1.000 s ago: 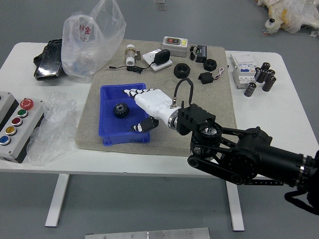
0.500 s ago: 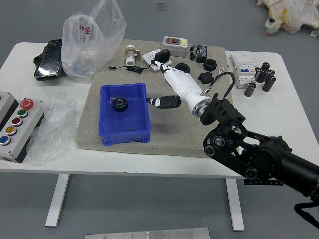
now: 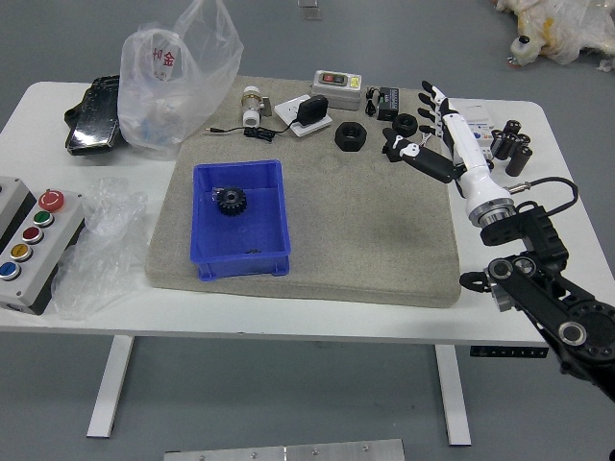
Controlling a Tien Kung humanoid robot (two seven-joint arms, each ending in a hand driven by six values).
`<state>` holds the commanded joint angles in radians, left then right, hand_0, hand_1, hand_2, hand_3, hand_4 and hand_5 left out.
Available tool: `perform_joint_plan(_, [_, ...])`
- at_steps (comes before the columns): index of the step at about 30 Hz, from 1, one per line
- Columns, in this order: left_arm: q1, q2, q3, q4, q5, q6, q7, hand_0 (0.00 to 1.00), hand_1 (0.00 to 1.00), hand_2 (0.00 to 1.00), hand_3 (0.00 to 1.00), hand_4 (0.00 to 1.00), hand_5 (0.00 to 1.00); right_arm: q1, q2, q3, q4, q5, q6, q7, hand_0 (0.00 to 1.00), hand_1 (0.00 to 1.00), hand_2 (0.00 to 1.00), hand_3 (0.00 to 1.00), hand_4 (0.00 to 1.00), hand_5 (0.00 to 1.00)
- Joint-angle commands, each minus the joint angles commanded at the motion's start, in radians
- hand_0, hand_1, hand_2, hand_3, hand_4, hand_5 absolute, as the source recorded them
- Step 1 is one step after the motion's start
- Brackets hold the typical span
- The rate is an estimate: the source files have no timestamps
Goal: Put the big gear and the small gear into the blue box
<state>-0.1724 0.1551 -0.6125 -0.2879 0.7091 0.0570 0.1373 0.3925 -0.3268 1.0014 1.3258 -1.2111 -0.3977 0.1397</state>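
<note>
- Well, the black gear [image 3: 232, 201] sits inside the blue box [image 3: 239, 264], toward the far left.
- A tiny dark bit [image 3: 253, 251] lies nearer; I can't tell if it's the small gear.
- The gear looks hard, stiff and maybe light; pinch its bumpy sides.
- The right hand [image 3: 469, 161] has its fingers spread, holding nothing.
- The clear bag [image 3: 178, 101], far left, has red writing [image 3: 164, 63], too small to read surely.

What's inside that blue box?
The blue box holds a black toothed gear near its left wall and a smaller dark piece near its front wall, too small to identify surely. Whatever lies beneath the gear is hidden.
</note>
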Motion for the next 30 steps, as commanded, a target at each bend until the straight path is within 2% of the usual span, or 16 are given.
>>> perform_joint_plan(3, [-0.008,0.004,0.017,0.002,-0.012,0.0,-0.012,0.678,0.501,0.528,0.702,0.671,0.308,-0.062,-0.011,0.06,0.026,0.076,0.012,0.067,0.778,0.863,0.91,0.957,0.819,0.501])
perform_joint_plan(4, [-0.01,0.006,0.026,0.002,-0.019,0.0,-0.017,0.678,0.502,0.528,0.702,0.672,0.309,-0.079,-0.013,0.075,0.031,0.098,0.017,0.087,0.755,0.823,0.864,0.89,0.822,0.562])
perform_joint_plan(6, [-0.013,0.009,0.044,0.004,-0.033,-0.001,-0.027,0.678,0.502,0.528,0.702,0.672,0.309,-0.112,-0.019,0.101,0.037,0.149,0.026,0.133,0.755,0.823,0.864,0.89,0.822,0.562])
perform_joint_plan(9, [-0.019,0.013,0.073,0.006,-0.053,-0.001,-0.041,0.678,0.502,0.528,0.702,0.672,0.309,-0.134,-0.027,0.128,0.04,0.211,0.044,0.184,0.755,0.823,0.864,0.89,0.822,0.562])
perform_joint_plan(10, [-0.022,0.015,0.084,0.007,-0.062,-0.002,-0.047,0.678,0.493,0.527,0.702,0.671,0.309,-0.14,-0.029,0.142,0.043,0.231,0.05,0.199,0.739,0.796,0.846,0.845,0.851,0.628])
perform_joint_plan(12, [-0.027,0.018,0.109,0.008,-0.081,-0.002,-0.059,0.678,0.493,0.527,0.702,0.671,0.309,-0.149,-0.033,0.172,0.05,0.255,0.06,0.219,0.739,0.796,0.846,0.845,0.851,0.628])
perform_joint_plan(15, [-0.037,0.022,0.15,0.008,-0.11,-0.003,-0.078,0.678,0.493,0.527,0.702,0.671,0.309,-0.165,-0.036,0.219,0.061,0.27,0.066,0.237,0.739,0.796,0.846,0.845,0.851,0.628])
perform_joint_plan(16, [-0.04,0.023,0.164,0.007,-0.118,-0.003,-0.084,0.678,0.48,0.527,0.702,0.671,0.31,-0.171,-0.038,0.236,0.063,0.272,0.067,0.24,0.71,0.732,0.817,0.816,0.858,0.645])
perform_joint_plan(19, [-0.048,0.025,0.194,0.004,-0.128,-0.008,-0.094,0.678,0.48,0.527,0.702,0.671,0.31,-0.191,-0.041,0.283,0.063,0.278,0.069,0.246,0.71,0.732,0.817,0.816,0.858,0.645])
perform_joint_plan(21, [-0.049,0.026,0.199,0.003,-0.129,-0.01,-0.094,0.678,0.48,0.527,0.702,0.671,0.31,-0.207,-0.039,0.311,0.062,0.282,0.069,0.249,0.71,0.732,0.817,0.816,0.858,0.645])
perform_joint_plan(22, [-0.048,0.026,0.197,0.003,-0.127,-0.01,-0.093,0.678,0.443,0.517,0.701,0.67,0.31,-0.215,-0.036,0.323,0.062,0.283,0.069,0.251,0.692,0.706,0.785,0.788,0.852,0.652])
perform_joint_plan(27, [-0.043,0.018,0.166,0.004,-0.089,-0.021,-0.07,0.678,0.443,0.517,0.701,0.67,0.31,-0.234,-0.033,0.352,0.059,0.286,0.069,0.256,0.692,0.706,0.785,0.788,0.852,0.652])
perform_joint_plan(28, [-0.043,0.017,0.164,0.004,-0.086,-0.022,-0.067,0.678,0.367,0.454,0.698,0.67,0.311,-0.235,-0.033,0.354,0.058,0.283,0.068,0.255,0.693,0.7,0.78,0.779,0.85,0.651])
perform_joint_plan(30, [-0.042,0.014,0.169,0.004,-0.093,-0.023,-0.068,0.678,0.367,0.454,0.698,0.67,0.311,-0.237,-0.034,0.358,0.058,0.28,0.068,0.255,0.693,0.7,0.78,0.779,0.85,0.651])
